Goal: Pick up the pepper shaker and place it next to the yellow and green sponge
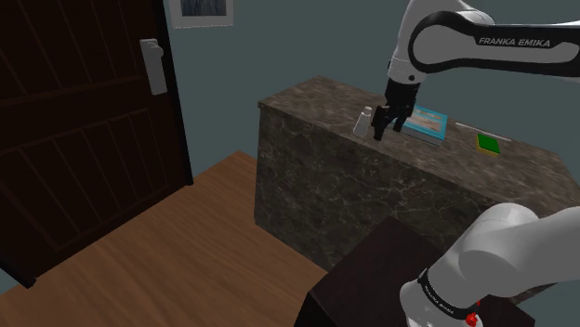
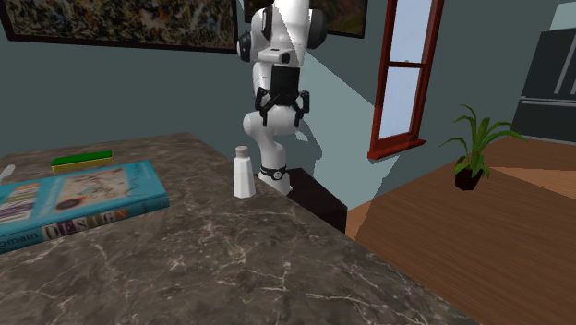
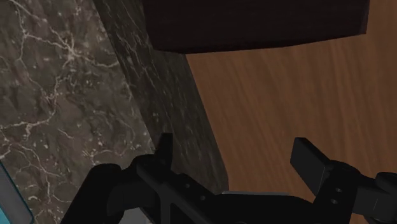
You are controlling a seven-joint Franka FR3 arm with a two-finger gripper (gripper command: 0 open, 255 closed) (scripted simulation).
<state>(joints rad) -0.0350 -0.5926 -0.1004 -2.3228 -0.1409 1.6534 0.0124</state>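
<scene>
We see the pepper shaker, drawn plain white, standing upright on the dark stone table, close to the edge on the arm's side. The claw hangs above it and a little to one side, fingers spread apart and gripping nothing. In the wrist view they frame the table's rim and the wooden floor rather than the shaker.

We judge that offset to be the main risk. A descent from here could put one finger on the shaker's shoulder, and a tall, narrow thing so near the edge would tip and roll off onto the floor. A finger could also strike the rim.

A blue book lies between the shaker and the yellow and green sponge, so a low carry might catch it.
</scene>
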